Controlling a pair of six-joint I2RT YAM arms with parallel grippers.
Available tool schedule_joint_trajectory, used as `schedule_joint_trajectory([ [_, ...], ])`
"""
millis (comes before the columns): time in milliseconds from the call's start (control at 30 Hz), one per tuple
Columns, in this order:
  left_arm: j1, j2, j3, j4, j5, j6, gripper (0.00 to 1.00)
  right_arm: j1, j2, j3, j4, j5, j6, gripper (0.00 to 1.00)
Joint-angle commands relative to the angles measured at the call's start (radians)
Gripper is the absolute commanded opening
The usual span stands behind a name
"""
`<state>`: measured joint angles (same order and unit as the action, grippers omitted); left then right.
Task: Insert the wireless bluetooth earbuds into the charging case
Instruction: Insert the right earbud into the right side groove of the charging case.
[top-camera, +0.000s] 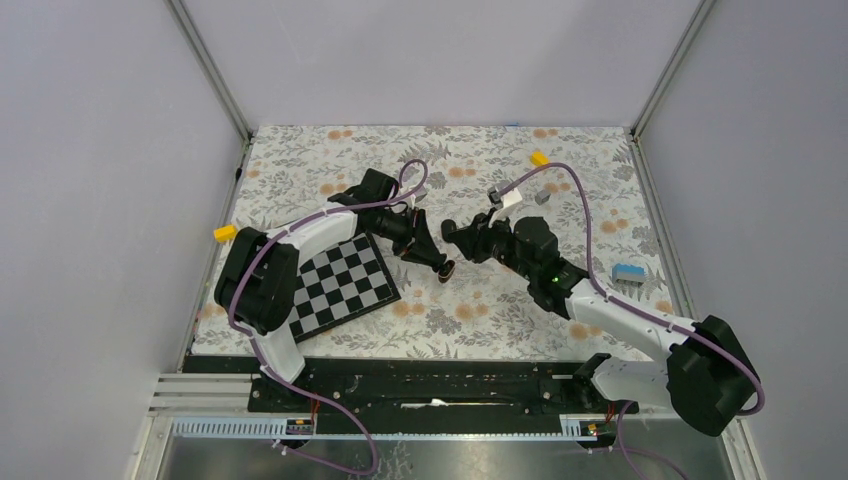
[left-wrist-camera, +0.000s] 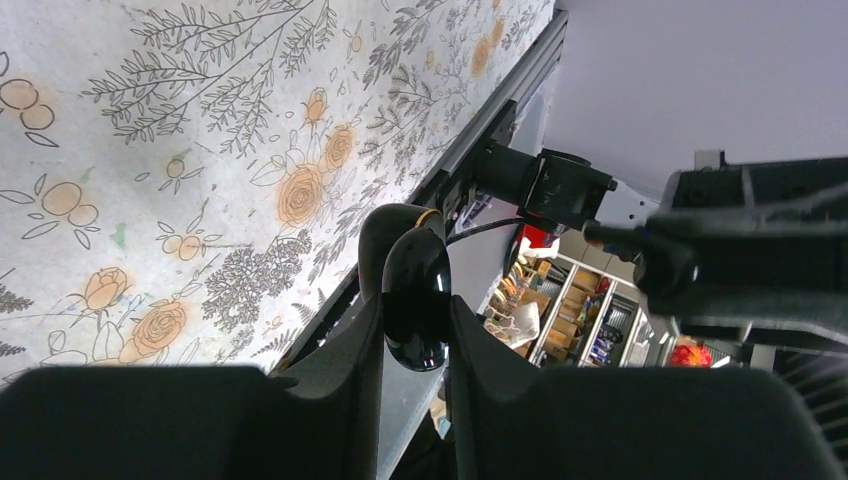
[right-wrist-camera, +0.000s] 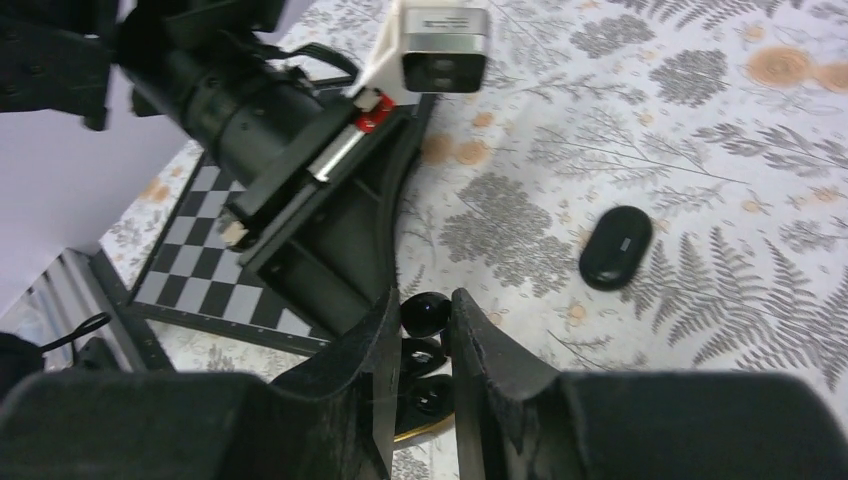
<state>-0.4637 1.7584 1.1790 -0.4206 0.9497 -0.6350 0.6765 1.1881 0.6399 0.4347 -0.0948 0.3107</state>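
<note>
Yellow block (top-camera: 225, 233): sat at the table's (top-camera: 640, 215) left edge, at 10 o'clock of the chessboard.
Chessboard (top-camera: 340, 285): lay flat on the flowered cloth (top-camera: 470, 320), at 8 o'clock of the case, partly under the left arm (top-camera: 300, 240).
Left gripper (left-wrist-camera: 414, 308): narrow, clamped on the case from both sides.
Case (left-wrist-camera: 415, 265): glossy black with a gold rim, pinched in the left gripper near the table's middle.
Right gripper (right-wrist-camera: 424, 300): narrow, closed on a bud, meeting the left gripper from 2 o'clock.
Bud (right-wrist-camera: 424, 316): black and rounded, held in the right gripper just beside the case's open face; contact could not be told.
Oval piece (right-wrist-camera: 615, 247): black, flat on the cloth at 2 o'clock of the bud in the right wrist view; too big for a bud.
Blue block (top-camera: 628, 272): stood on the cloth near the right edge, at 3 o'clock of both grippers.
</note>
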Motion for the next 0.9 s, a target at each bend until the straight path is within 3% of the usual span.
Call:
schedule_joint_trajectory([
  [0,0.0,0.001,0.041,0.05,0.045,-0.039,0.0,0.048,-0.021,-0.023,0.144,-0.032,0.021,0.22],
  [233,0.014,-0.017,-0.03,0.218,0.12,-0.178,0.0,0.079,-0.046,-0.08,0.179,0.02,0.021,0.22],
  [867,0.031,-0.027,-0.038,0.206,0.144,-0.164,0.0,0.084,-0.03,-0.116,0.226,0.065,0.024,0.22],
])
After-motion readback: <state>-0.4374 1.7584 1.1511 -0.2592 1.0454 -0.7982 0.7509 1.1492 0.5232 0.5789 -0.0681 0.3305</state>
